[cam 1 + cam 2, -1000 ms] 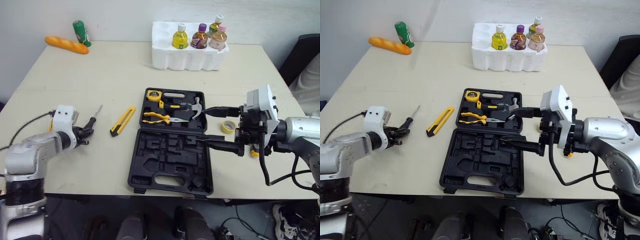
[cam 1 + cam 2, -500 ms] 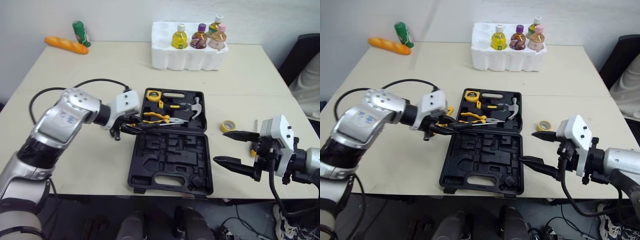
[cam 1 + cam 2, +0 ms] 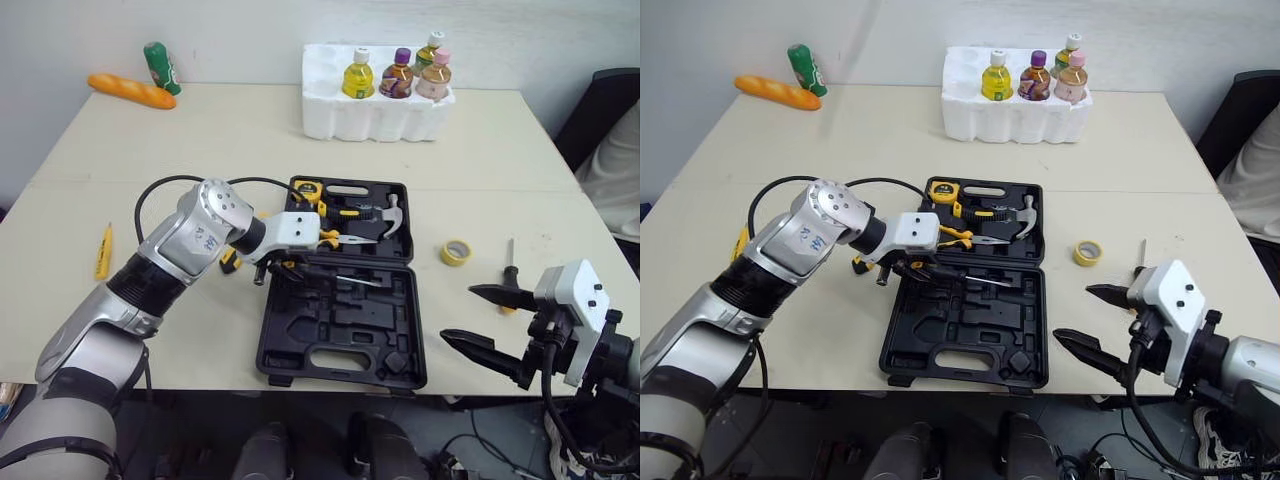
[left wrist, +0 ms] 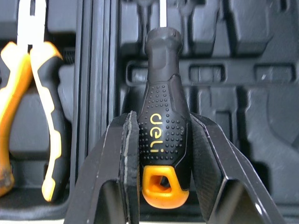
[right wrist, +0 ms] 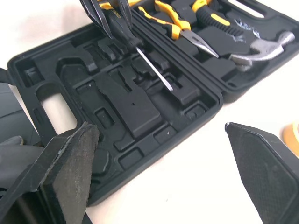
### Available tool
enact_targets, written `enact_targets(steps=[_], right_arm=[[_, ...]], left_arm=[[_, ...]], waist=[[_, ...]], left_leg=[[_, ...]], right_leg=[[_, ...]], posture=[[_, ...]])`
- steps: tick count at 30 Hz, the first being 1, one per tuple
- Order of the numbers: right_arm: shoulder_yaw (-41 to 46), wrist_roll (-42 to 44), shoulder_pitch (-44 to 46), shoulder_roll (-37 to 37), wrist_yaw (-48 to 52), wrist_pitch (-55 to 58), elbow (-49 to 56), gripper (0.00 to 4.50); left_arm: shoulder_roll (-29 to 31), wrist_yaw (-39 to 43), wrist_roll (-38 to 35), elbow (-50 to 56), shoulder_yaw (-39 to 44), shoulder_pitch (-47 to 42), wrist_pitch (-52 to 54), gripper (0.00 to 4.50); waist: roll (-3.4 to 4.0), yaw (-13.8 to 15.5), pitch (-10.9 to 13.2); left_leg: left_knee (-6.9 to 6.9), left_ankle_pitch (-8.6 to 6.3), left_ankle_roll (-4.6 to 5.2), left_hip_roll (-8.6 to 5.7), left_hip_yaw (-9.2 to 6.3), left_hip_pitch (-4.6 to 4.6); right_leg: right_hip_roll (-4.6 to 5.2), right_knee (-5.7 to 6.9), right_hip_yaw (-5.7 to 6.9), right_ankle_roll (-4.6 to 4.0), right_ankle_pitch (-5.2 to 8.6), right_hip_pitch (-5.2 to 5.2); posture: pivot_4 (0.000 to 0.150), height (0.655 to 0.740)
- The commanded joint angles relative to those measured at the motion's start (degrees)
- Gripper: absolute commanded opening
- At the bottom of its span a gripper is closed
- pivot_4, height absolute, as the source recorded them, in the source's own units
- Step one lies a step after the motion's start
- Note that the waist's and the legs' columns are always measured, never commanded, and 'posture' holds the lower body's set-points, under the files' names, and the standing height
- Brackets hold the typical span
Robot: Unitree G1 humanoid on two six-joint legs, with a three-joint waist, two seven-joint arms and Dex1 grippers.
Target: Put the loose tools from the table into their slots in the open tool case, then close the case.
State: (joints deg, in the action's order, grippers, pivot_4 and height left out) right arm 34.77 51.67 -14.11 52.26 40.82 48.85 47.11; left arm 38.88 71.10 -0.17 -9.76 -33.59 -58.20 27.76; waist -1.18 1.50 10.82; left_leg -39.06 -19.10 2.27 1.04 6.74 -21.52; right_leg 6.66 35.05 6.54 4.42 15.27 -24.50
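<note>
The black tool case (image 3: 340, 335) lies open mid-table. Its far half holds a tape measure (image 3: 307, 190), yellow-handled pliers (image 3: 312, 236) and a hammer (image 3: 394, 212). My left gripper (image 3: 276, 268) is shut on a black-handled screwdriver (image 4: 163, 135), whose shaft (image 3: 347, 281) lies across the near half's moulded slots. My right gripper (image 3: 456, 312) hangs open and holds nothing, at the table's front right, beside the case. A second screwdriver (image 3: 510, 270) and a yellow tape roll (image 3: 456, 252) lie right of the case. A yellow utility knife (image 3: 229, 262) is partly hidden behind my left arm.
A white foam tray (image 3: 378, 115) with several bottles stands at the back. A bread loaf (image 3: 133, 90) and a green can (image 3: 158, 65) sit at the back left. A small yellow tool (image 3: 102, 250) lies near the left edge. A dark chair (image 3: 603, 110) stands right of the table.
My left gripper carried the screwdriver from the table's left side to over the case's near half. My right gripper drew back from the case to the front right edge.
</note>
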Motion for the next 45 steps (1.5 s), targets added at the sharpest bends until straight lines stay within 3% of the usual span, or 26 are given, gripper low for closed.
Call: enact_targets(steps=[1, 15, 17, 22, 27, 30, 32, 37, 45], right_arm=[[2.69, 1.37, -0.71, -0.33, -0.90, -0.61, 1.89, 4.50], [1.98, 1.66, -1.43, -0.51, -2.35, -1.28, 1.73, 4.50], [1.39, 1.49, -1.62, -0.84, -2.80, -1.43, 2.13, 4.50], [0.83, 3.20, -1.29, -1.64, -4.48, -1.25, 3.09, 4.50], [-0.18, 2.30, -2.71, -1.90, -4.63, -1.99, 3.72, 4.50], [-0.80, 1.54, -2.10, -1.68, -4.64, -2.89, 2.99, 4.50], [-1.21, 1.12, -1.40, -1.46, -4.72, -3.28, 2.29, 4.50], [-1.82, 0.73, -0.14, -0.45, -4.13, -3.26, 0.99, 4.50], [-1.99, 0.83, -0.17, 0.43, -3.19, -3.07, 0.28, 4.50]], left_arm=[[-2.06, -0.16, 2.52, -2.71, 0.65, -1.39, -0.63, 1.05], [-4.63, 2.71, 3.91, -7.94, 2.45, -4.42, -0.62, 1.05], [-4.45, 4.79, 2.76, -6.09, 2.78, -4.11, 0.85, 2.10], [-4.19, 5.80, 2.33, -3.75, 4.33, -4.73, 4.01, 4.24], [-5.08, 8.47, -2.73, -7.64, 9.98, -4.68, 1.70, 4.40], [-9.18, 8.53, -9.78, -12.34, 17.70, -0.60, -5.58, 3.53], [-10.76, 10.54, -12.24, -14.83, 20.50, 2.13, -10.79, 2.58], [-13.02, 8.62, -10.54, -22.89, 21.46, 5.08, -17.69, 0.18], [-14.93, 6.20, -8.39, -27.91, 20.89, 7.17, -21.80, 0.08]], waist=[[0.00, 0.01, 0.00], [0.00, 0.01, 0.00], [0.00, 0.01, 0.00], [0.00, 0.00, 0.00], [0.00, -0.04, 0.00], [0.01, -0.04, -0.01], [0.01, -0.14, -0.01], [0.00, -0.07, 0.00], [0.00, 0.01, -0.01]], left_leg=[[-0.01, 0.00, 0.01, 0.00, 0.00, 0.00], [-0.07, -0.03, 0.06, -0.03, 0.00, -0.02], [-0.07, -0.03, 0.06, -0.03, 0.00, -0.03], [-0.08, -0.03, 0.06, -0.03, 0.00, -0.03], [-0.08, -0.03, 0.06, -0.03, 0.00, -0.03], [-0.10, -0.03, 0.06, -0.03, 0.02, -0.02], [-0.12, -0.03, 0.06, -0.03, 0.02, 0.02], [-0.15, -0.01, 0.03, -0.02, 0.05, 0.02], [-0.16, -0.09, 0.18, -0.11, 0.07, -0.02]], right_leg=[[0.00, 0.00, 0.00, 0.00, 0.00, 0.00], [-0.02, 0.01, 0.00, 0.07, -0.04, 0.02], [-0.03, 0.01, -0.01, 0.07, -0.04, 0.02], [-0.03, 0.04, -0.01, 0.07, -0.04, 0.01], [-0.06, 0.05, -0.01, 0.07, -0.04, 0.01], [-0.03, 0.06, -0.01, 0.08, -0.04, 0.02], [-0.01, 0.06, -0.03, 0.09, -0.05, 0.06], [-0.06, 0.10, -0.02, 0.09, -0.05, 0.03], [0.00, 0.11, -0.06, 0.27, -0.15, 0.09]], posture=[[0.150, 0.7367], [0.150, 0.7367], [0.150, 0.7367], [0.150, 0.7367], [0.150, 0.7367], [0.150, 0.7367], [0.150, 0.7367], [0.150, 0.7367], [0.150, 0.7367]])
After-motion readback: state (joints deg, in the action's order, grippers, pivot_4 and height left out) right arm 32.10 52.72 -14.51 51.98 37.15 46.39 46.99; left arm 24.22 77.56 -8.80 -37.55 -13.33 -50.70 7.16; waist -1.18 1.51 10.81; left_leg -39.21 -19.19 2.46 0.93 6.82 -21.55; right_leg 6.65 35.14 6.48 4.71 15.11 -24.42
